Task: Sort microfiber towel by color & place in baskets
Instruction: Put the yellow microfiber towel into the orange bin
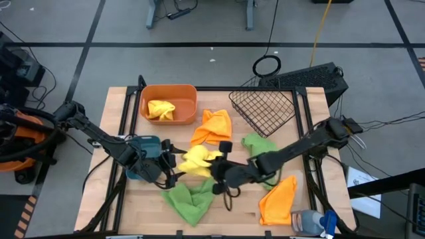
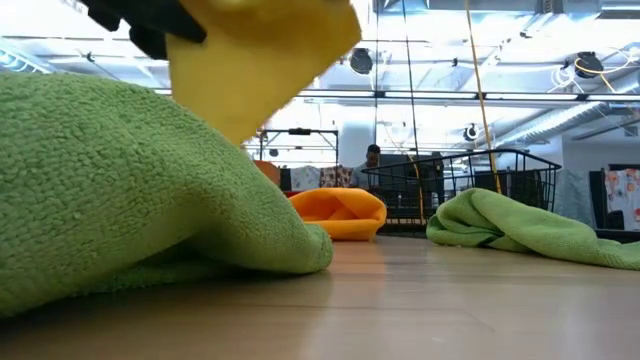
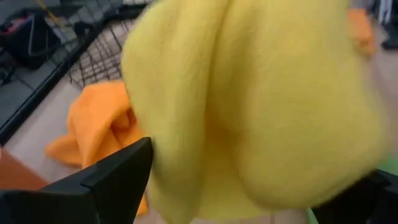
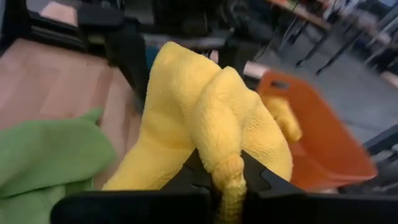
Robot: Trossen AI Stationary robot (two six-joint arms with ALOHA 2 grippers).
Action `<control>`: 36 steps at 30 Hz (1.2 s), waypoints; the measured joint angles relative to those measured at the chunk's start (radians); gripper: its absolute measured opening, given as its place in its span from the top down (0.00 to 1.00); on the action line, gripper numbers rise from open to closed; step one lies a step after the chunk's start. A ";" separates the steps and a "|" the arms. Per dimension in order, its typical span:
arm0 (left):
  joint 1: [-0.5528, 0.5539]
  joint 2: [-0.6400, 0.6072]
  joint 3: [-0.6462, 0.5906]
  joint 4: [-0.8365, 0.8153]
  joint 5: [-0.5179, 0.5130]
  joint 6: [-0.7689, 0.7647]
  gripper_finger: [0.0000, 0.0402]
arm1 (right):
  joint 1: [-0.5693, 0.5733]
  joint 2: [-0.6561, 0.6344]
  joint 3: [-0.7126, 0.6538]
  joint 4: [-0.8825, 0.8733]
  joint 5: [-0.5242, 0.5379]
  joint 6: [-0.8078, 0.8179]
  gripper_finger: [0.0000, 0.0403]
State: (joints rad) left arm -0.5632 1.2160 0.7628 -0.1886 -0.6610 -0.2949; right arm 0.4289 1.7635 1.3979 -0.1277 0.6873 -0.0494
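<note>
Two tools met at one yellow towel in the middle of the table. The right tool was pinched tight on the yellow towel, holding it up. The left tool was spread wide right beside that towel. The orange tub sat behind the towel, with another yellow cloth inside.
</note>
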 joint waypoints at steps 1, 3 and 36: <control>0.000 0.000 0.000 0.022 -0.002 0.017 0.07 | 0.014 -0.010 0.000 0.001 0.016 -0.016 0.97; 0.000 0.000 0.000 0.068 -0.003 0.054 0.07 | 0.037 -0.019 0.000 0.005 0.049 -0.038 0.97; 0.001 0.006 -0.050 0.342 0.103 0.220 0.07 | 0.180 -0.113 0.000 0.042 0.289 -0.272 0.97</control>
State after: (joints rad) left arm -0.5625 1.2217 0.7124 0.1534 -0.5579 -0.0747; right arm 0.6087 1.6510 1.3979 -0.0856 0.9766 -0.3212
